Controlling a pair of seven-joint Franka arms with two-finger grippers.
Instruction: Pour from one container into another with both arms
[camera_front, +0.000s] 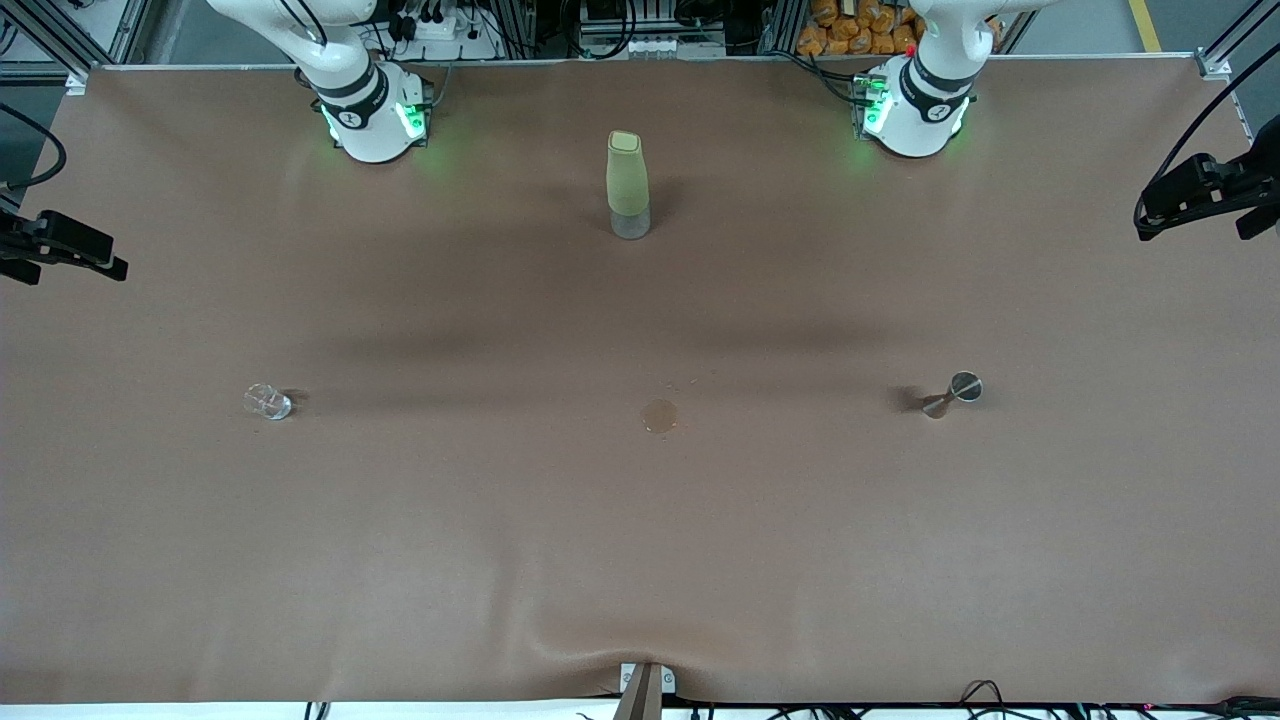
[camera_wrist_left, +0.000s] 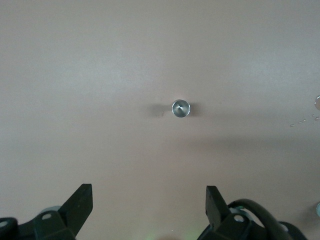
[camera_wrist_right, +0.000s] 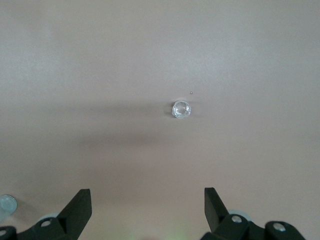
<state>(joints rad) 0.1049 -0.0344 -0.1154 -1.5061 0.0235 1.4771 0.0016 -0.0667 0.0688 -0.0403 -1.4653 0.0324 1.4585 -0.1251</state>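
Brown matte table (camera_front: 500, 560), steel jigger (camera_front: 952, 394) (hourglass-shaped), clear glass (camera_front: 267, 402)

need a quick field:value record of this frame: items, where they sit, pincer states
table: brown mat
bottle: green sleeve, upright, mid-table between the arm bases
glass: small, clear, toward the right arm's end
jigger: metal, upright, toward the left arm's end
stain: wet ring mid-table, nearer the front camera than the bottle
left pincer: open, high over the jigger, holding nothing
right pincer: open, high over the glass, holding nothing
pour: not started
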